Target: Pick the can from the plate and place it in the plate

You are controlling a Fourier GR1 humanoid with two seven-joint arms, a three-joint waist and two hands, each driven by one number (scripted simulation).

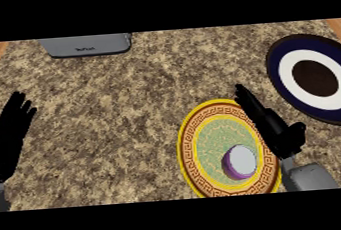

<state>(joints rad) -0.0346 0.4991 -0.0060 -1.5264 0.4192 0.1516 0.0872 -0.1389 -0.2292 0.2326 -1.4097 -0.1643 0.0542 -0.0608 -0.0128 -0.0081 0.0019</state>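
- Can [240,161]: purple wall, pale top, standing upright on the yellow-rimmed plate [197,135], in that plate's lower right part, near the bottom of the frame. Long axis points up toward the camera, so only the round top and a sliver of wall show.
- Right hand [266,122]: fingers straight, holding nothing, lying over the plate's right rim. Can sits just below and left of the palm, near but apart.
- Left hand [5,136]: at the left edge, fingers up and relaxed, resting; well apart from the can. Right hand is plainly the nearer.
- Dark blue plate [284,54] with white ring: upper right, to the right of the right hand's fingertips; judged the destination.
- Grey appliance [87,44]: top edge, left of centre.
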